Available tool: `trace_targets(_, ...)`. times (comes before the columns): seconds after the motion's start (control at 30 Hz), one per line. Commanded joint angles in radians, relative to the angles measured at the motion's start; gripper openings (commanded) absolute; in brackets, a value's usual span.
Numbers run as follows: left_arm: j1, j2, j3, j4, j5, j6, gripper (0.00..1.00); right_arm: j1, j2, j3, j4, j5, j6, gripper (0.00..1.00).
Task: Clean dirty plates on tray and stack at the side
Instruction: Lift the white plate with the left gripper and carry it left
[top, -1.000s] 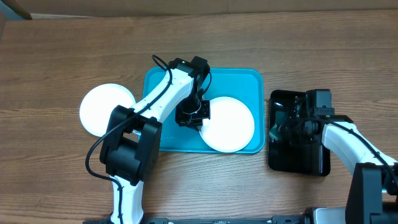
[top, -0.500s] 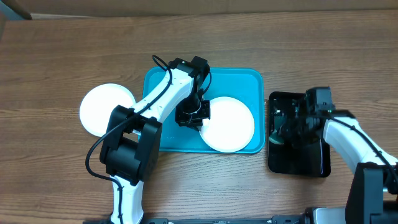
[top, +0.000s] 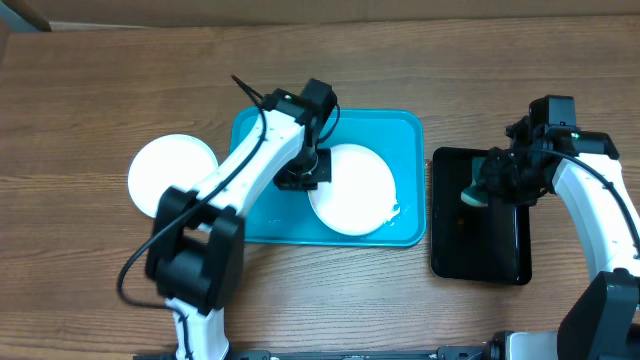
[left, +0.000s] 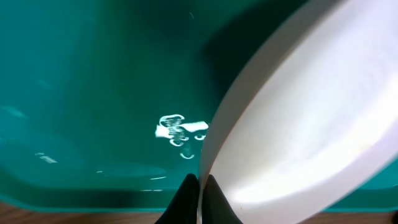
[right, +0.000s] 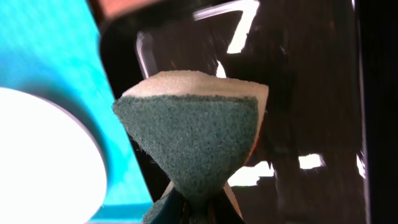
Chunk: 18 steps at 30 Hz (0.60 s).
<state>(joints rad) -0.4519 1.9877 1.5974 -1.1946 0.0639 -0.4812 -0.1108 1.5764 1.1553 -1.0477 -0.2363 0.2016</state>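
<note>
Grip: my left gripper (left: 199, 186) clamped on left rim of round white plate (top: 352, 190) in turquoise plastic tray (top: 405, 125); my right gripper (right: 199, 208) pinching green scouring sponge (right: 189, 140) over black tray (top: 480, 250).

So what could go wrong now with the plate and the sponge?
The left gripper pinches the plate only by its thin rim, so it might slip and clatter onto the tray. The right gripper squeezes the sponge at one narrow spot, so it could twist or drop while scrubbing.
</note>
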Motion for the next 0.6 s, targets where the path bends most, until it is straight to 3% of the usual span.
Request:
trace_targets(0.0,-0.001,-0.132,0.026,0.023,-0.151,-0.039,0.04,-0.003,-0.005,0.021,-0.041,0.020,-0.061,0.04)
trace_targets(0.3,-0.003,-0.301,0.026,0.066,-0.344,-0.039,0.04,-0.003,-0.005,0.021,-0.058,0.020,-0.073,0.11)
trace_targets(0.57,-0.031,-0.321,0.025,0.076,-0.574,-0.039,0.04,-0.003,-0.005,0.014,-0.058,0.035,-0.073,0.14)
